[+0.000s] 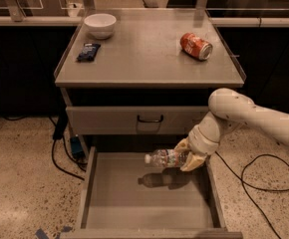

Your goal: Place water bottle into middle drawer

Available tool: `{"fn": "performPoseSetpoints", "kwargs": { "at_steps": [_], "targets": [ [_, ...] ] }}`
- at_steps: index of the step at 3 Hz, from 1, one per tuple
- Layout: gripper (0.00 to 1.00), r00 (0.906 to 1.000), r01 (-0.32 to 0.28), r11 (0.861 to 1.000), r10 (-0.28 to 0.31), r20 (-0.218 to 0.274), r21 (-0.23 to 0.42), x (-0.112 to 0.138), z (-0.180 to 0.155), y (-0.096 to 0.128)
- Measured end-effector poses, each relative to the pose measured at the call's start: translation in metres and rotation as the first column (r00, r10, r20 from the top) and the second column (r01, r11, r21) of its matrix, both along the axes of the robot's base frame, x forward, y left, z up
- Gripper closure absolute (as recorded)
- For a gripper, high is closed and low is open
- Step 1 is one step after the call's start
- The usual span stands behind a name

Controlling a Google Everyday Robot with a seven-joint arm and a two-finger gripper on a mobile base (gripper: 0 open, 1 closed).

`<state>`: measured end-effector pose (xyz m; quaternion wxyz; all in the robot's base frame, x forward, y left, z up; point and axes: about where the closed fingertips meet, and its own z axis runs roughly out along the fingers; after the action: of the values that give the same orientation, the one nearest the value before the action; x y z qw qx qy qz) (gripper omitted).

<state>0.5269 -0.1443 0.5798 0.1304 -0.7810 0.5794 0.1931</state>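
While my claw (188, 156) pinches the water bottle (162, 158) sideways above the open middle drawer (134, 203), I'd lower it close to the floor before letting go. It could roll, so I'd release slowly.

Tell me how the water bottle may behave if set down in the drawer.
The water bottle, held sideways by the end effector above the middle drawer, is round, so it may roll on the flat floor. Its clear plastic probably dents easily and seems light.
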Motion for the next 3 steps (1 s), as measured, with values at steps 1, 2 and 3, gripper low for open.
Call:
{"fn": "performPoseSetpoints", "kwargs": {
  "at_steps": [1, 2, 3],
  "targets": [
    [1.00, 1.0000, 0.000, 1.000, 0.000, 0.000, 0.000, 0.000, 0.000, 0.000],
    [1.00, 0.9999, -0.009, 1.000, 0.009, 0.007, -0.021, -0.010, -0.012, 0.004],
    [1.00, 0.9986, 0.003, 0.993, 0.003, 0.052, -0.115, -0.027, -0.041, 0.015]
  ]
}}
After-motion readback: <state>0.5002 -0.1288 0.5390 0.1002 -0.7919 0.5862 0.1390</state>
